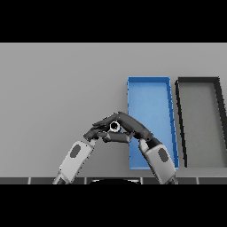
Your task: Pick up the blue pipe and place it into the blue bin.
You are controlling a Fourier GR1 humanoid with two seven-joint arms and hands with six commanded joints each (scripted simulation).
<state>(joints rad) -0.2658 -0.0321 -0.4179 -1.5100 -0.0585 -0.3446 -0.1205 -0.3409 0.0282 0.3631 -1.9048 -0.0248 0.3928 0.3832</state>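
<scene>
Both forearms rise from the lower edge and meet just left of the blue bin (pixel 149 95), the right hand (pixel 133 126) reaching in from the lower right across the bin's near right corner, the left hand (pixel 98 131) coming up from the lower left. Between them a small pale ring with a dark centre shows, which I take to be the open end of the blue pipe (pixel 115 127) seen end-on, so its long axis appears to point up toward the head; only a sliver of its blue body is visible, so its length and tilt are uncertain. Curled fingers of the right hand wrap round that ring and appear to hold it. Dark fingers of the left hand overlap the right's, and whether they are curled or merely resting against it I cannot tell. From the pipe, the bin lies immediately to the right, its long axis running away from the robot, so the carry looks like a short sideways shift by the right arm. Beyond the bin, alongside it, sits a black bin (pixel 199 82). Whether the pipe touches the grey table (pixel 57 88) is hidden.
</scene>
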